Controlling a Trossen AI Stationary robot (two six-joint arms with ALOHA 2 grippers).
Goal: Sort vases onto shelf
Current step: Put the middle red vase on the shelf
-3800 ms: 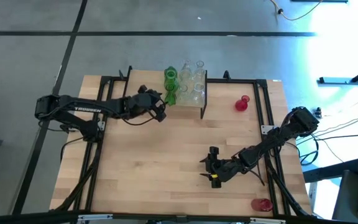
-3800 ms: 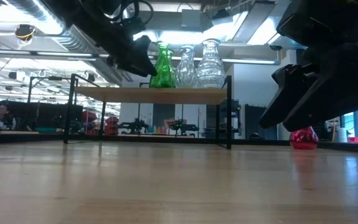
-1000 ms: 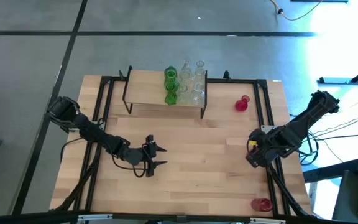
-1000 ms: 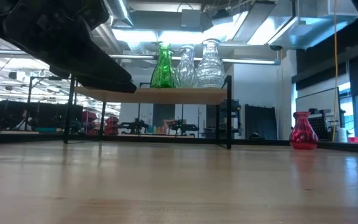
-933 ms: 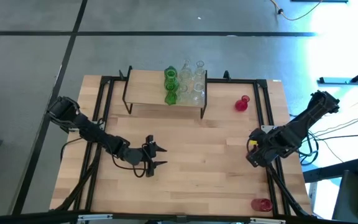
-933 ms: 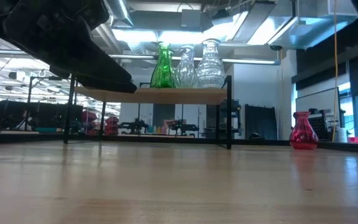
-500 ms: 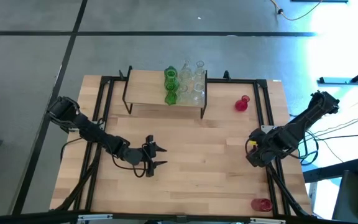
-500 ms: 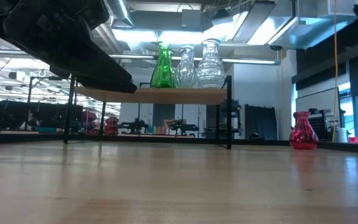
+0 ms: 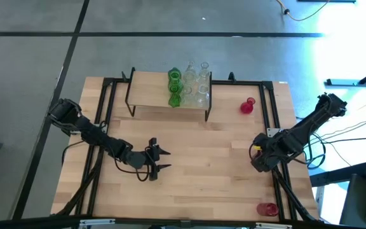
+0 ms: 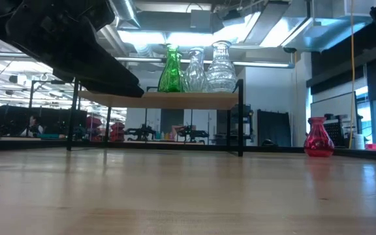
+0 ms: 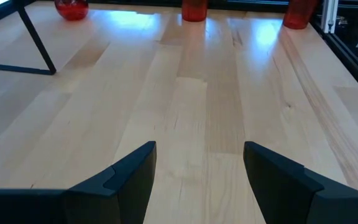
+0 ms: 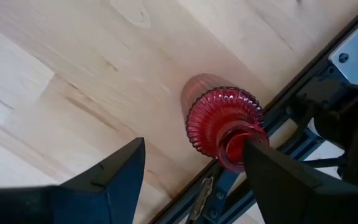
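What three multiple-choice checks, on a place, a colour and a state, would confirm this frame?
1. Where on the shelf do the vases stand, seen from above?
A. Left end
B. Right end
C. Spread evenly

2. Which vase colour is missing from the shelf?
A. Green
B. Clear
C. Red

3. How is the left gripper?
A. Fingers open, holding nothing
B. Shut on a vase
C. Out of sight

Answers:
1 B: the green vases and clear vases crowd the right end of the shelf.
2 C: a red vase stands on the table instead.
3 A: the left gripper shows only bare wood between its spread fingers.
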